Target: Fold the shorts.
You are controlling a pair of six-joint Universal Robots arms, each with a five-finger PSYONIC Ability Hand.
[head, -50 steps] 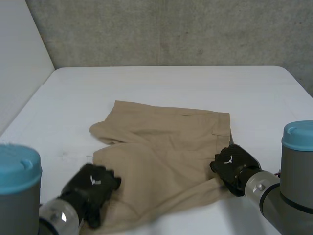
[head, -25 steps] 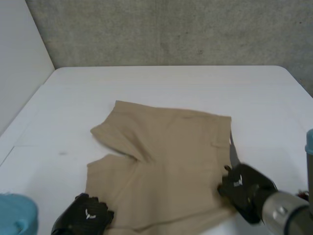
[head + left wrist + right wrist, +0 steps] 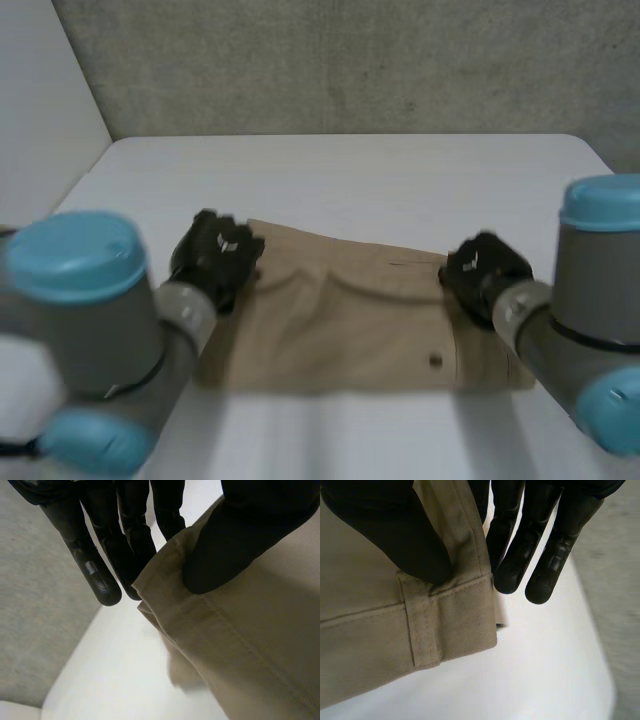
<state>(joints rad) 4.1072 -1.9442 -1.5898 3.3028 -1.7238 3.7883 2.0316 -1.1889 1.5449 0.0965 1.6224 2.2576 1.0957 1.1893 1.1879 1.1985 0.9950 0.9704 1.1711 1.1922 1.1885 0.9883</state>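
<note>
The tan shorts [image 3: 350, 325] lie doubled over in a wide band on the white table [image 3: 400, 170]. The left hand [image 3: 215, 255] pinches their far-left corner (thumb on top, fingers beneath). The right hand [image 3: 482, 268] pinches the far-right waistband corner likewise.

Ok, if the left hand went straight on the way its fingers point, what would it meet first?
Its way looks free: past the left hand, which pinches a corner of the shorts, lies bare white table, then likely the grey wall, though depth there is hard to judge.
</note>
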